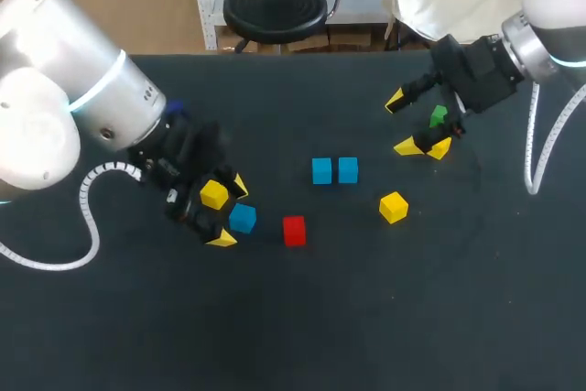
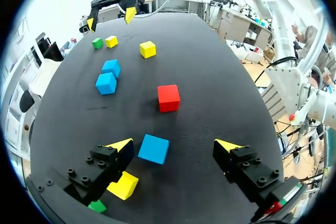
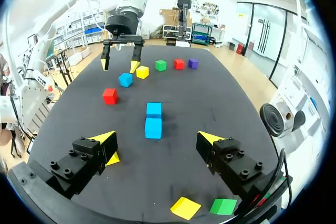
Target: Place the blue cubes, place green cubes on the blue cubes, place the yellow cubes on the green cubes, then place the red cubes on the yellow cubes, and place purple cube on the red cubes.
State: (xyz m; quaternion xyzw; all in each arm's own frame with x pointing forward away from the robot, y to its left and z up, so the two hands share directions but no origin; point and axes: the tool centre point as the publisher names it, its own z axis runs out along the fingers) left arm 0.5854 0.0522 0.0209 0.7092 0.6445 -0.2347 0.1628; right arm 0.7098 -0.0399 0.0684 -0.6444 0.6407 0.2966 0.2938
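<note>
My left gripper (image 2: 174, 145) stands wide open with a lone blue cube (image 2: 153, 148) between its fingers, closer to one and not clamped; this cube lies well to the left of the blue pair (image 1: 321, 170). The red cube (image 1: 294, 231) sits near that pair on the robot's side, and a yellow cube (image 1: 393, 207) sits near the pair's right. My right gripper (image 1: 401, 123) gapes open beyond the pair's right, holding nothing, with a green cube (image 1: 439, 116) just beside it.

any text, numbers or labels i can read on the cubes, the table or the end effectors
No readable text in any view.
Cubes, such as the middle red cube: plain faces, no marks.
Table: plain black top, nothing written.
Left end effector and right end effector: no print that can be read.
</note>
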